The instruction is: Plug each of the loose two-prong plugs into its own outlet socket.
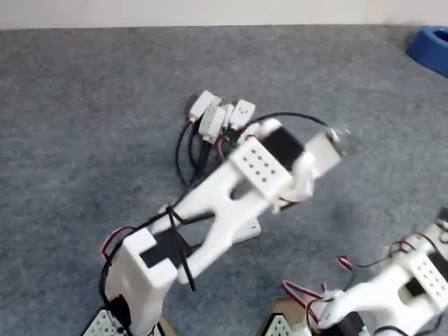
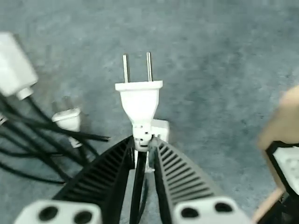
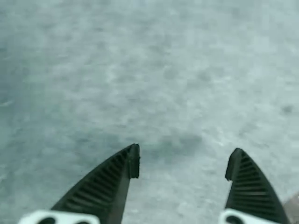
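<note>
My left gripper (image 2: 142,147) is shut on the base of a white two-prong plug (image 2: 139,100), whose metal prongs point away from the wrist above the grey carpet. From above, that arm stretches across the middle and hides the held plug (image 1: 334,143). Several white outlet sockets (image 1: 218,115) with black cables lie bunched on the carpet behind the arm. Another loose white plug (image 2: 67,119) lies among black cables (image 2: 32,144). My right gripper (image 3: 182,165) hangs open over bare carpet, and its arm (image 1: 392,287) sits at the lower right.
A white socket block (image 2: 14,65) lies off to one side of the held plug. A blue object (image 1: 430,49) sits at the far right edge of the carpet. Open grey carpet spreads to the left and far right of the cable bundle.
</note>
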Robot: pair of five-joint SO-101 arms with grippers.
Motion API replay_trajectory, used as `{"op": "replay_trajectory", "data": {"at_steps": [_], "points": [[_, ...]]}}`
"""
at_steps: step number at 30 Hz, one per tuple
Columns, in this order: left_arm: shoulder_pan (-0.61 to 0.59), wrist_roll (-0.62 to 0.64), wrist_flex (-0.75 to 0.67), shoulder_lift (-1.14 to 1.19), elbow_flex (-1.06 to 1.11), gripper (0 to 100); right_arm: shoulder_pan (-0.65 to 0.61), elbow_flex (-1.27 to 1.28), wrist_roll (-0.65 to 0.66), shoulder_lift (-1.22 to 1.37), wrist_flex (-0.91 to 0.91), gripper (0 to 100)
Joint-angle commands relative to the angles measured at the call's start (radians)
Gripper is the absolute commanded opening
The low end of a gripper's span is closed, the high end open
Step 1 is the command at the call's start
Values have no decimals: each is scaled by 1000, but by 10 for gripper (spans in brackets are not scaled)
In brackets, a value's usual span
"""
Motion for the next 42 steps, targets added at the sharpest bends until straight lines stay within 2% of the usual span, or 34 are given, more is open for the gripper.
{"op": "replay_trajectory", "data": {"at_steps": [1, 6, 13, 20, 26, 28, 31, 36, 39, 42], "points": [[65, 6, 14, -67, -1, 5, 137, -30, 37, -21, -56, 296], [116, 3, 14, -67, -1, 8, 234, -36, 80, -27, -77, 296], [153, 0, 14, -65, -47, 17, 200, -28, 78, -25, -77, 296], [62, 2, 15, -64, -36, 226, 130, -27, 78, -18, -71, 296], [15, 0, 15, -65, -8, 234, 56, 35, 78, -27, -76, 296], [-45, 3, 15, -68, -10, 232, 2, 45, 78, -27, -73, 296], [-203, 9, 15, -64, -4, 200, -120, 41, 104, -27, -44, 296], [-473, 60, 15, -65, 82, 182, -481, -33, 144, -25, 194, 296], [-587, 57, 15, -70, 142, 182, -704, -107, 100, -25, 351, 296], [-674, -6, 15, -71, 189, 182, -846, -170, 51, -27, 455, 296]]}}
